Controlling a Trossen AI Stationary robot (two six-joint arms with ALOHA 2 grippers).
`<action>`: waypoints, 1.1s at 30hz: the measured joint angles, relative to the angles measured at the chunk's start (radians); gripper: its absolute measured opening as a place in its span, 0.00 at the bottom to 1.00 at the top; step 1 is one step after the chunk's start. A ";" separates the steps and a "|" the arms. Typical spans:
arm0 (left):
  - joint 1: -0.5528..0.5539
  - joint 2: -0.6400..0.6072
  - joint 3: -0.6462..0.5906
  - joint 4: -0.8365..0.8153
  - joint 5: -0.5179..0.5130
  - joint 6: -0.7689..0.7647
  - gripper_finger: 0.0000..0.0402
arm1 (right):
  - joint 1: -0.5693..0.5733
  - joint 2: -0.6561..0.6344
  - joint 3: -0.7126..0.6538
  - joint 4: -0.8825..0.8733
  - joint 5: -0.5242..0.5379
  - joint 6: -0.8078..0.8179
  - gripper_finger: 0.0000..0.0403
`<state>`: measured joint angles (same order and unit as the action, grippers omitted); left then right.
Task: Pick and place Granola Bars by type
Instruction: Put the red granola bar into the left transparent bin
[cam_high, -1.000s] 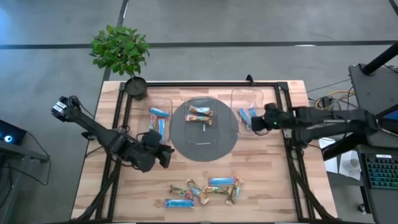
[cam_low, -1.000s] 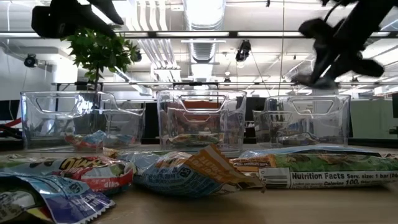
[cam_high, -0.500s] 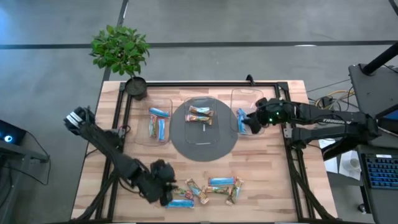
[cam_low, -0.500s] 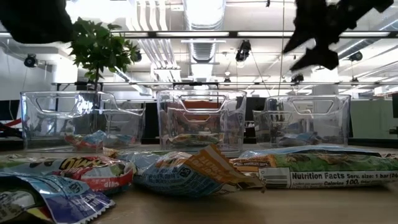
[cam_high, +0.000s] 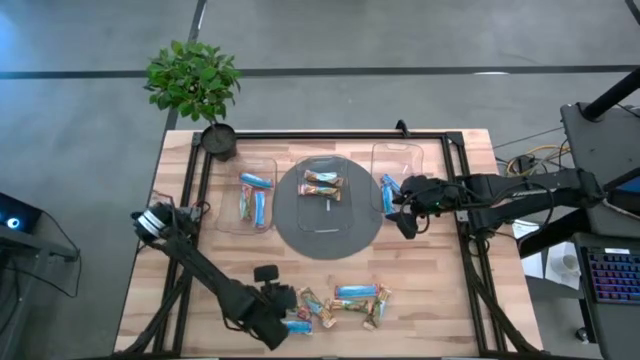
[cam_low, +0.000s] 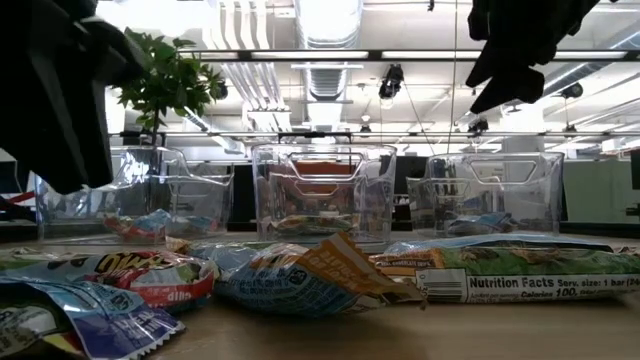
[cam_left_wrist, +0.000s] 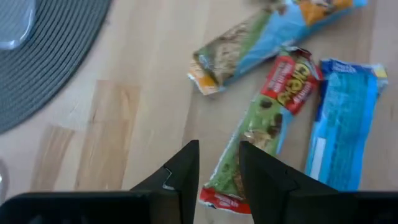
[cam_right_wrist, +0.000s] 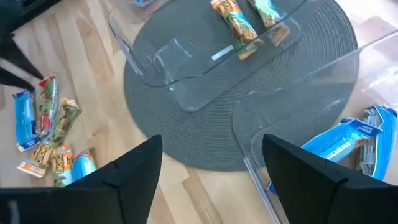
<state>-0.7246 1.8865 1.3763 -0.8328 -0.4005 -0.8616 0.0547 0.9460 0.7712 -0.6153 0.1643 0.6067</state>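
Several granola bars (cam_high: 335, 300) lie loose near the table's near edge, some blue, some green, orange and tan. My left gripper (cam_high: 283, 312) hovers at the pile's left end. It is narrowly open (cam_left_wrist: 219, 171), one finger on either side of the end of a green bar with red ends (cam_left_wrist: 264, 134). My right gripper (cam_high: 405, 212) is wide open and empty (cam_right_wrist: 211, 180), raised beside the right clear bin (cam_high: 395, 170), which holds blue bars (cam_right_wrist: 348, 140). The left bin (cam_high: 255, 195) holds blue bars. The middle bin (cam_high: 322, 183) holds multicoloured bars.
The middle bin stands on a round grey mat (cam_high: 330, 225). A potted plant (cam_high: 215, 135) stands at the far left corner. A black frame (cam_high: 330, 137) runs along the table's far and side edges. Bare wood lies between the mat and the pile.
My left gripper has swung from beside the left bin toward the table's near edge and come down to the left end of the loose pile. My right gripper has risen by the right bin and shifted a little toward the near edge.
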 joint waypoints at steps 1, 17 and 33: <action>0.000 0.011 0.017 -0.011 0.003 0.020 0.24 | 0.000 0.003 0.000 -0.003 0.001 0.000 0.66; 0.007 0.087 0.039 0.005 0.096 0.160 0.40 | 0.000 0.020 0.001 -0.005 0.022 -0.012 0.66; 0.106 -0.003 -0.103 0.044 0.184 -0.061 0.12 | 0.000 0.019 0.001 -0.009 0.047 0.030 0.66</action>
<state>-0.6189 1.8839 1.2730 -0.7889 -0.2160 -0.9226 0.0544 0.9646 0.7719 -0.6245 0.2110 0.6365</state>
